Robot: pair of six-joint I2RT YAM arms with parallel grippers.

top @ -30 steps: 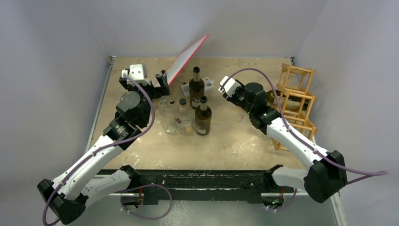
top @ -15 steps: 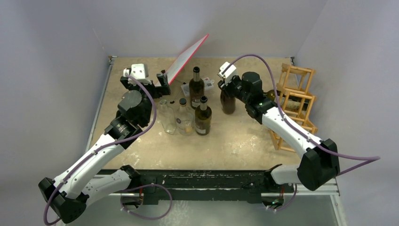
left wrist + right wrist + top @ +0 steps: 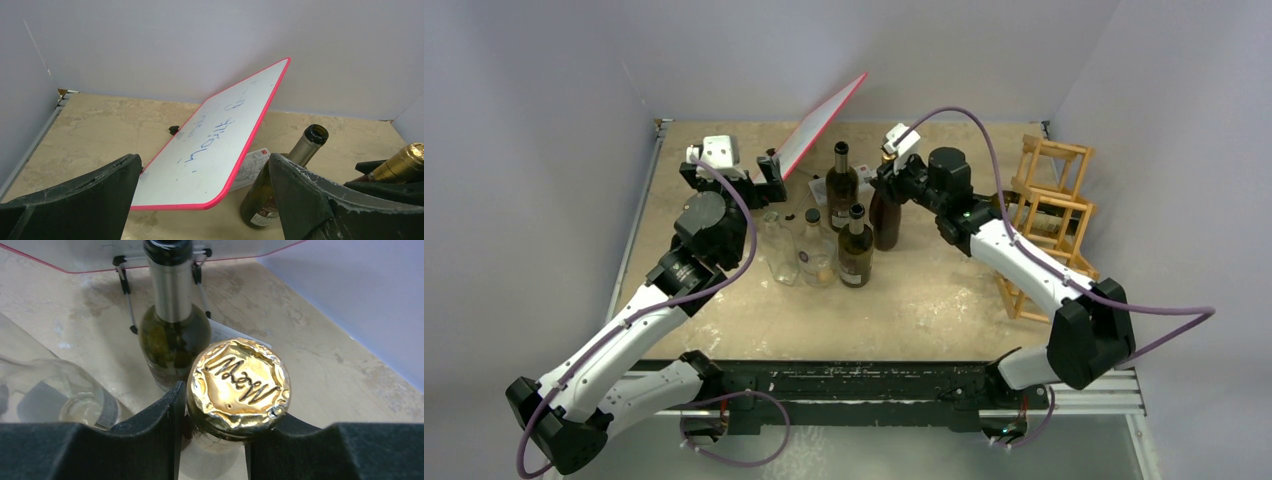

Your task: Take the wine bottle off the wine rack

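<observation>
The wine bottle [image 3: 885, 222] is dark with a gold foil cap [image 3: 239, 382]. It stands upright beside the group of bottles, well left of the wine rack [image 3: 1056, 215], a light wooden lattice at the table's right edge. My right gripper [image 3: 891, 178] is shut on the bottle's neck just under the cap, in the right wrist view [image 3: 227, 412]. I cannot tell whether the bottle's base touches the table. My left gripper [image 3: 767, 178] is open and empty in front of the red-edged whiteboard [image 3: 220, 140]. The gold cap also shows at the right edge of the left wrist view [image 3: 406, 161].
A dark green bottle [image 3: 842, 188] stands just left of the held bottle, also in the right wrist view [image 3: 172, 335]. Another dark bottle [image 3: 856, 250] and two clear bottles [image 3: 776, 248] stand in front. The whiteboard [image 3: 822, 128] leans at the back. Walls close three sides.
My right gripper has moved slightly left, carrying the wine bottle, which now stands upright. The left arm has not moved.
</observation>
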